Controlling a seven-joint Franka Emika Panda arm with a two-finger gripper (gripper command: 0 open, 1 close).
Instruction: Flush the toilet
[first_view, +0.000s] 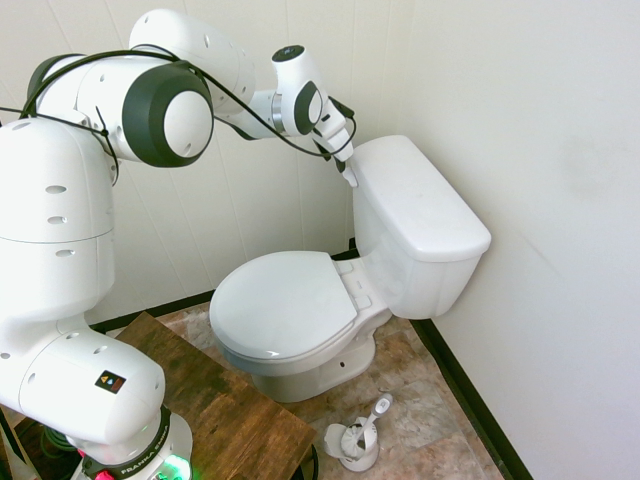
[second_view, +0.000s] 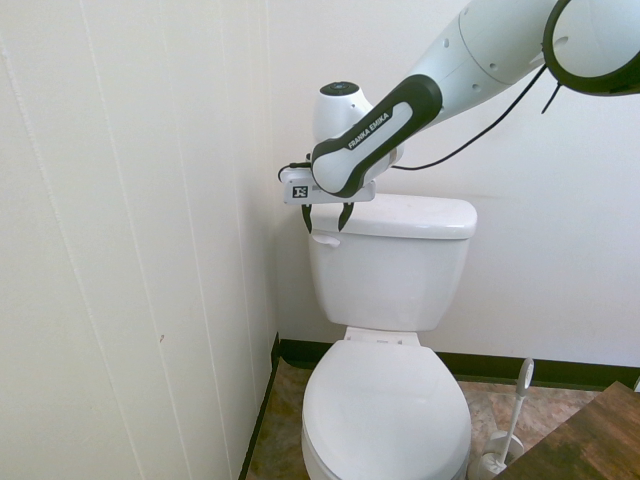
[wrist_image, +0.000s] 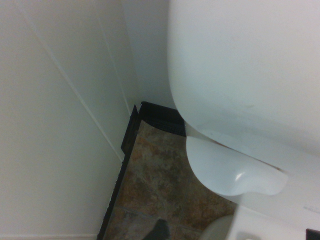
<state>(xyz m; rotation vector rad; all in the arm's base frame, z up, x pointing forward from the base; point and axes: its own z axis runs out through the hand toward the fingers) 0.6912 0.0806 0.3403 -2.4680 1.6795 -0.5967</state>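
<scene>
The toilet (first_view: 330, 290) is found in the corner of the room, its tank backed against one wall and close beside the panelled side wall, with the seat lid lowered over the bowl. The flush lever (second_view: 323, 239) is located on the tank's front face at the upper corner nearest the panelled wall; in the wrist view it is seen as a small rounded white paddle projecting from the tank. The lever is judged to be at rest, roughly level, and no sign of a flush can be confirmed, the bowl being covered. The gripper (second_view: 326, 222) is positioned at that same corner of the tank, pointing steeply downward, with its two dark fingers parted and the lever lying just beneath or between their tips. Whether the fingers are touching the lever cannot be determined from either exterior view. The approach is therefore assessed as essentially complete, while the pressing of the lever is assessed as not yet done. Remaining work is judged to be a downward push on the lever and a withdrawal. A toilet brush in its holder (first_view: 358, 440) is noted on the tiled floor (first_view: 430, 400) beside the bowl, well apart from the gripper.
</scene>
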